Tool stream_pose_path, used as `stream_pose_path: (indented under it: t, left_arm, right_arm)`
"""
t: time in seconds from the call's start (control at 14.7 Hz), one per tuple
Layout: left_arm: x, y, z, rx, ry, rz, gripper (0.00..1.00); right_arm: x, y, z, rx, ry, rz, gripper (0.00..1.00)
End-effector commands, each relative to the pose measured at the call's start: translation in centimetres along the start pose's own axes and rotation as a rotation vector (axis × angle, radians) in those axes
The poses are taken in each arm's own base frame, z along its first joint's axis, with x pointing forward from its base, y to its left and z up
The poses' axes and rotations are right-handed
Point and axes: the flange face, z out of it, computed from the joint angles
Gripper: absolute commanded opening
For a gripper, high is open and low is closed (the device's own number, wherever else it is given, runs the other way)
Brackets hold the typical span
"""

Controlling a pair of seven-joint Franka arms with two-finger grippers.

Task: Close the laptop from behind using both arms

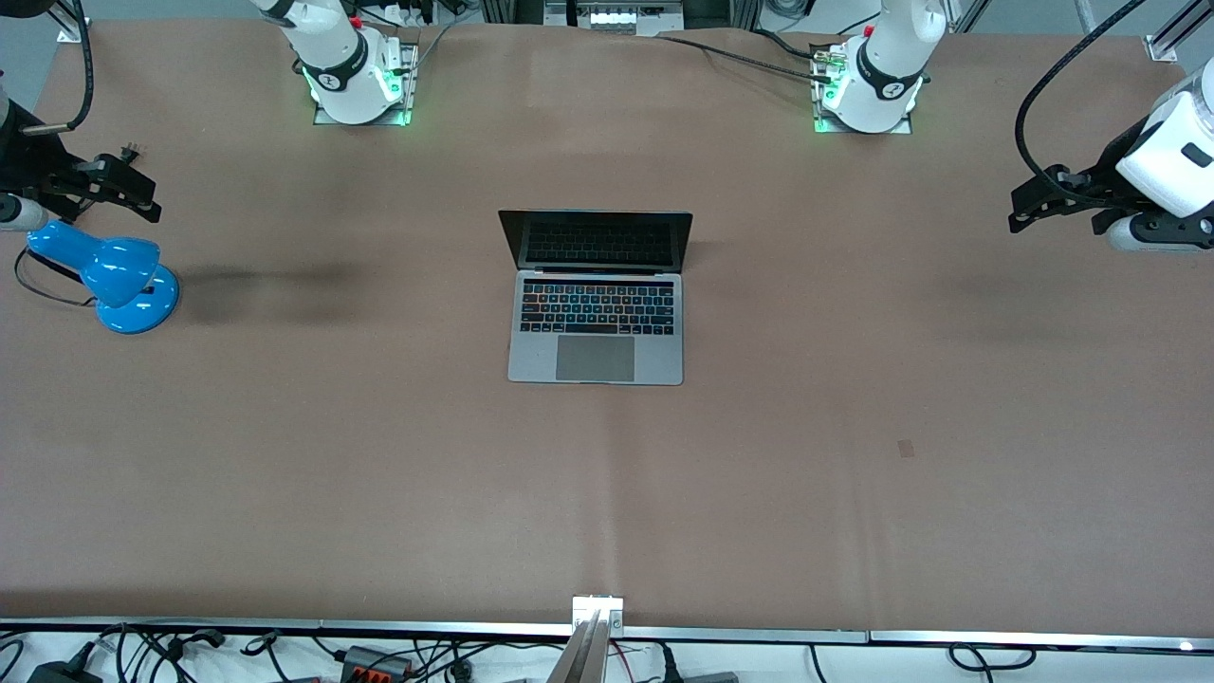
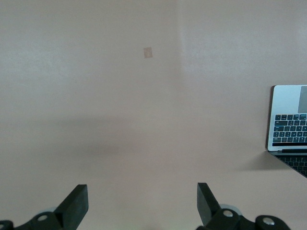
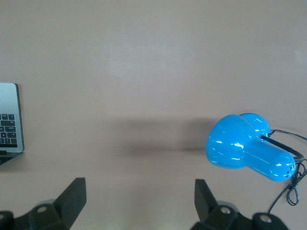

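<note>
We see a blue desk lamp (image 1: pixel 119 275) at the frame's left edge, its black cord (image 1: pixel 43 294) trailing on the brown table (image 1: pixel 379 474).

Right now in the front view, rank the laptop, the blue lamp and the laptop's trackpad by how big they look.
1. laptop, largest.
2. blue lamp, clearly smaller than the laptop.
3. trackpad, smallest, though not far below the lamp.

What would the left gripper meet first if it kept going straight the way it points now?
Probably only bare table. The left gripper, jaws open, points at the brown surface at the left arm's end of the table. The laptop sits off to one side of that line, though depth is hard to judge.
</note>
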Motion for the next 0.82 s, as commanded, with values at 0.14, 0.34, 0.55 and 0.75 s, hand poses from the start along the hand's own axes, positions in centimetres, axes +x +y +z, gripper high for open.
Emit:
stream_pose_path:
  t: [0.14,0.34,0.55,0.75]
  left_arm:
    - [-0.60,-0.23,-0.25,-0.006,-0.005,0.003,1.00]
    - [-0.64,-0.48,-0.33,-0.007,-0.004,-0.008,1.00]
    - [-0.79,-0.57,-0.21,-0.007,-0.018,-0.013,1.00]
    - [-0.83,-0.40,-0.58,-0.006,-0.021,-0.008,1.00]
  right_arm:
    - [-1.07,-0.06,-0.46,0.016,0.006,0.014,1.00]
    - [-1.08,-0.22,-0.38,0.015,0.003,0.011,1.00]
    - [-1.10,0.01,-0.30,0.016,0.001,0.015,0.88]
    - [-1.10,0.01,-0.15,0.016,-0.008,0.015,0.50]
